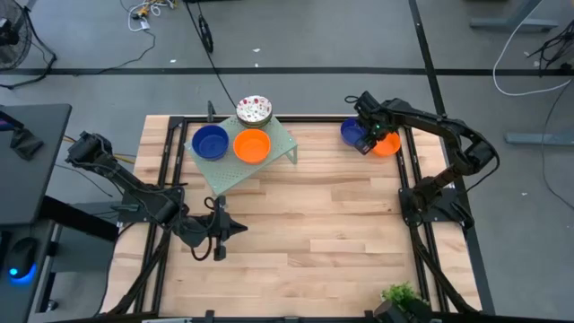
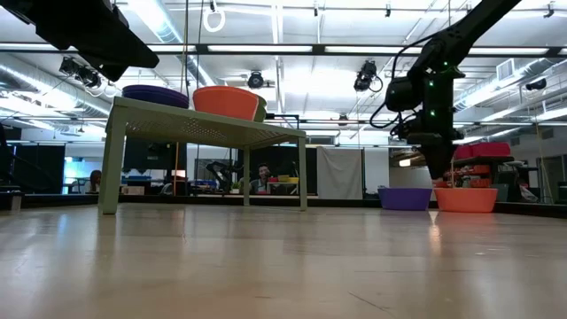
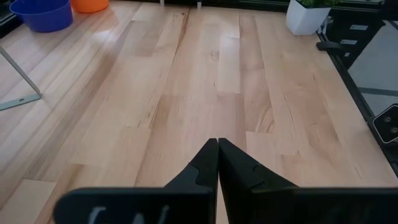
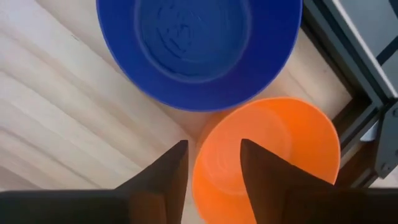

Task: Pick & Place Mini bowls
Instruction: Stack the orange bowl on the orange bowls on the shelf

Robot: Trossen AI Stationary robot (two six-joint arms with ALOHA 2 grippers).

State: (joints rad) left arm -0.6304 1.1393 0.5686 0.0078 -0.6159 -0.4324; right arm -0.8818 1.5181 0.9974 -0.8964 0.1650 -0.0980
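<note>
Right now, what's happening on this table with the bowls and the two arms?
The right gripper hangs open over the orange bowl at the table's far right, beside a blue bowl; it holds nothing. Three more bowls sit on the green rack: blue, orange and a speckled one. The left gripper waits shut and empty over the near left of the table.

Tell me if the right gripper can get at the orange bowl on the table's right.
Probably yes: the right gripper hangs open just above that orange bowl, one finger over its rim, with nothing between them. The blue bowl sits beside it.
</note>
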